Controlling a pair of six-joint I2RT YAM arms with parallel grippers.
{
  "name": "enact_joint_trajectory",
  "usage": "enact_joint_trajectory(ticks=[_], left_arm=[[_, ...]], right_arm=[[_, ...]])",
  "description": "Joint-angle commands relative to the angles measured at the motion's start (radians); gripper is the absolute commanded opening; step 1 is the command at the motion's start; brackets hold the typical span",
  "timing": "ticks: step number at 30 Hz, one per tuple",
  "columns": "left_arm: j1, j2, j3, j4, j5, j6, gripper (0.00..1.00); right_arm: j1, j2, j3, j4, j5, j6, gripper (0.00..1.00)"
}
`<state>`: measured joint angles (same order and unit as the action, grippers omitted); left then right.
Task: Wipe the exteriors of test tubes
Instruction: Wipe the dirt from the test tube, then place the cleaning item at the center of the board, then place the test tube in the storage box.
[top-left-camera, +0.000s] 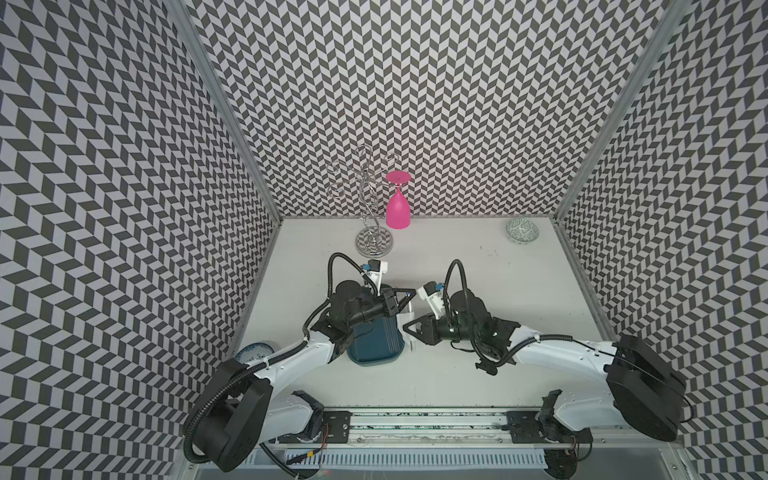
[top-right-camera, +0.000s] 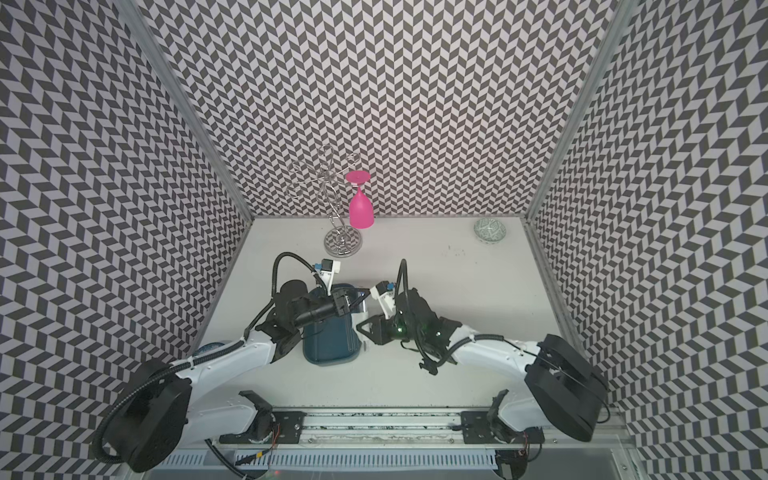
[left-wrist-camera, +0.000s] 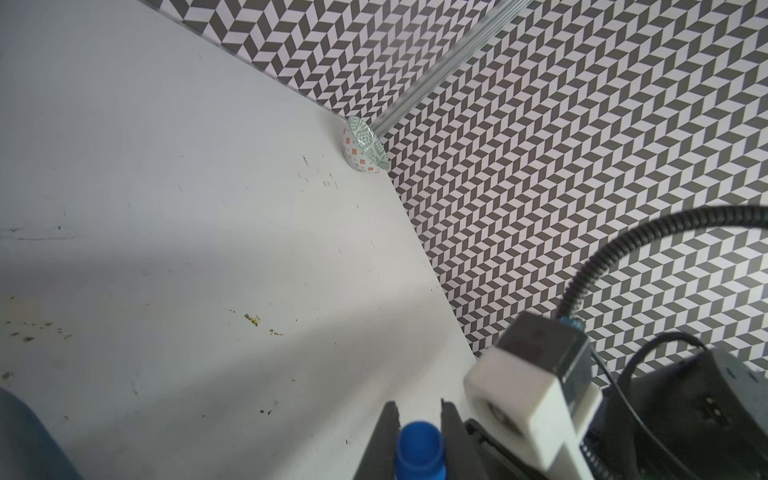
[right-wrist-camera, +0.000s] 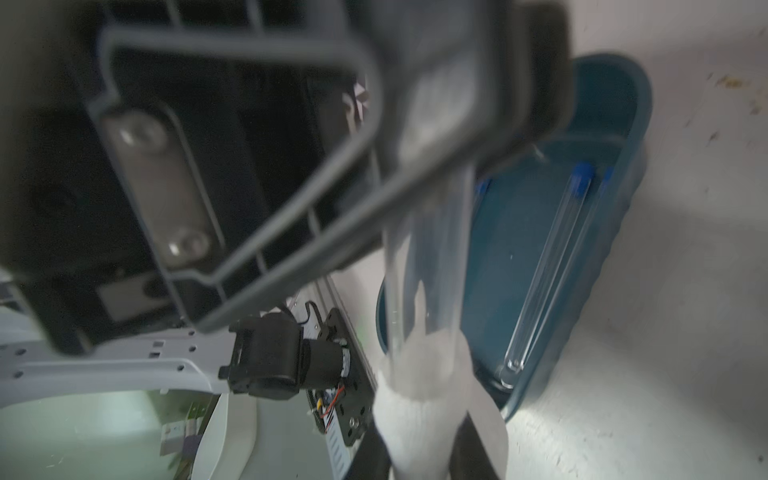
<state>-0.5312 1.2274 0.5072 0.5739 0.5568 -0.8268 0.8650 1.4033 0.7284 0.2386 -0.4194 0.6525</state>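
Observation:
My left gripper (left-wrist-camera: 419, 405) is shut on a clear test tube just below its blue cap (left-wrist-camera: 419, 451). In the right wrist view this test tube (right-wrist-camera: 428, 266) runs from the left gripper's jaws into a white tissue (right-wrist-camera: 419, 395). My right gripper (right-wrist-camera: 419, 453) is shut on the tissue, which wraps the tube's middle. In both top views the left gripper (top-left-camera: 405, 297) (top-right-camera: 359, 297) and the right gripper (top-left-camera: 409, 330) (top-right-camera: 360, 326) meet at the right edge of the teal tray (top-left-camera: 374, 349) (top-right-camera: 328, 345). Two more test tubes (right-wrist-camera: 544, 274) lie side by side in the tray (right-wrist-camera: 615, 108).
A chrome wire rack (top-left-camera: 372, 203) with a pink glass (top-left-camera: 397, 208) hanging upside down stands at the back. There is a patterned bowl (top-left-camera: 522, 231) (left-wrist-camera: 365, 145) in the back right corner. A blue-and-white bowl (top-left-camera: 255, 351) sits by the left wall, under the left arm.

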Motion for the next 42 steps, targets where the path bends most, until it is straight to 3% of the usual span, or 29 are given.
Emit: enact_joint_trajectory(ticks=[1, 6, 15, 27, 31, 35, 42], left_arm=[[-0.002, -0.012, -0.001, -0.005, 0.005, 0.006, 0.17], [0.004, -0.019, 0.007, -0.020, -0.001, 0.015, 0.17], [0.072, -0.014, 0.025, -0.049, 0.014, 0.038, 0.17], [0.278, -0.044, 0.069, -0.248, 0.071, 0.174, 0.17], [0.338, -0.066, 0.095, -0.400, 0.070, 0.265, 0.17], [0.370, -0.081, 0.085, -0.495, 0.045, 0.328, 0.17], [0.378, -0.009, 0.044, -0.508, 0.027, 0.370, 0.18]], right_arm=[[-0.027, 0.034, 0.089, 0.056, -0.038, -0.072, 0.19], [-0.028, 0.061, 0.085, 0.058, -0.071, -0.070, 0.19], [0.059, -0.038, -0.197, 0.153, -0.020, 0.063, 0.19], [0.114, -0.166, -0.366, 0.127, 0.029, 0.132, 0.19], [0.097, -0.242, -0.359, 0.057, 0.095, 0.119, 0.19], [0.014, -0.268, -0.363, 0.057, 0.047, 0.089, 0.19], [-0.097, -0.263, -0.357, 0.039, -0.025, 0.026, 0.18]])
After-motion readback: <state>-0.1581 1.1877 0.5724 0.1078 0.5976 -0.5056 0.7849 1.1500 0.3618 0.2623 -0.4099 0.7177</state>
